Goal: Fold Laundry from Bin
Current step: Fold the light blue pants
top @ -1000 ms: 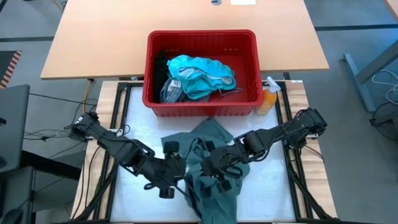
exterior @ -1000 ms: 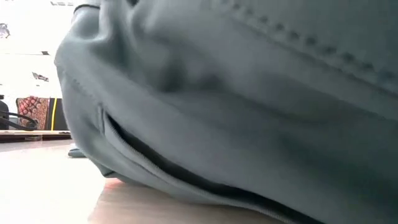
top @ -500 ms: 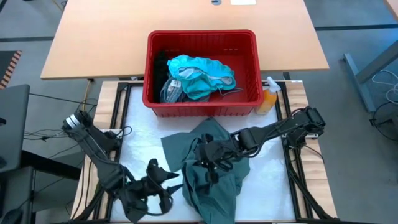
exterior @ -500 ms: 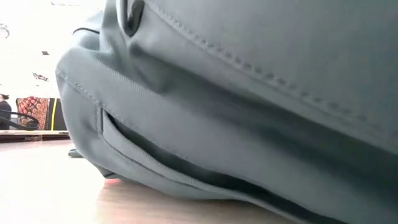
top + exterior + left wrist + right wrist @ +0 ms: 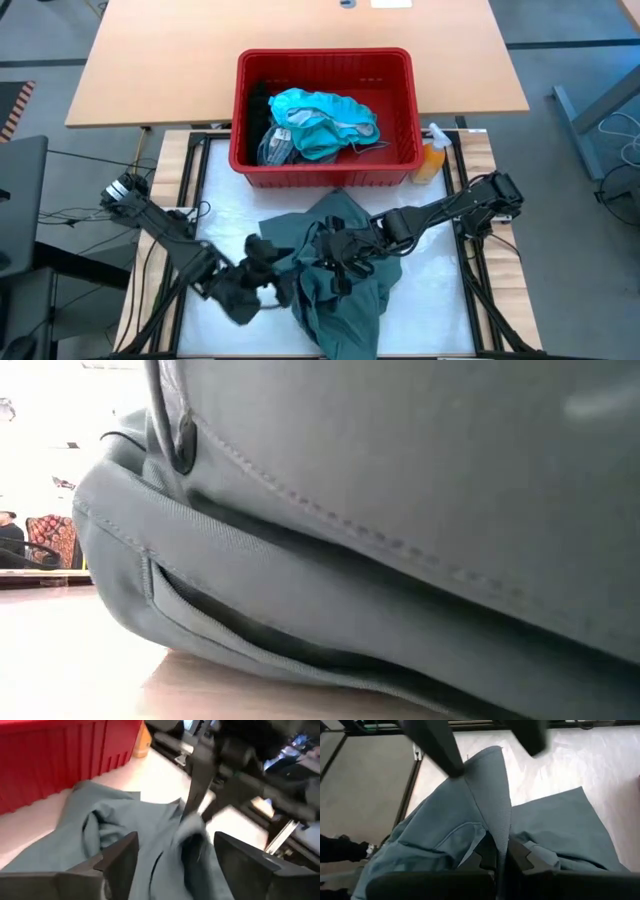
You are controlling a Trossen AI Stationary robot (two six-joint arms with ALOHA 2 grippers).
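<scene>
Laundry was split between two places: one dull grey-green garment lay crumpled on the white tabletop in front of the bin, while the teal pieces and a dark one beside them sat piled inside that red basket. An orange spray bottle stood just beside the bin's right corner.

From largest change to smallest: the left arm, which half a second earlier had swung out toward the near-left corner, had come back in, so the left gripper sat at the garment's left edge. Its fingers, partly closed a second before, now stood wide with cloth bunched between and ahead of them, gripping nothing. The right gripper had barely shifted; it stayed over the middle of the garment with its fingers pinched shut on a raised ridge of the fabric, clear in the right wrist view. In the low view the garment's seamed edge had slid slightly lower and nearer.

My reading is that the left side was re-approaching for a fresh grasp, so spreading the garment flat had not begun and folding was at an early stage.
</scene>
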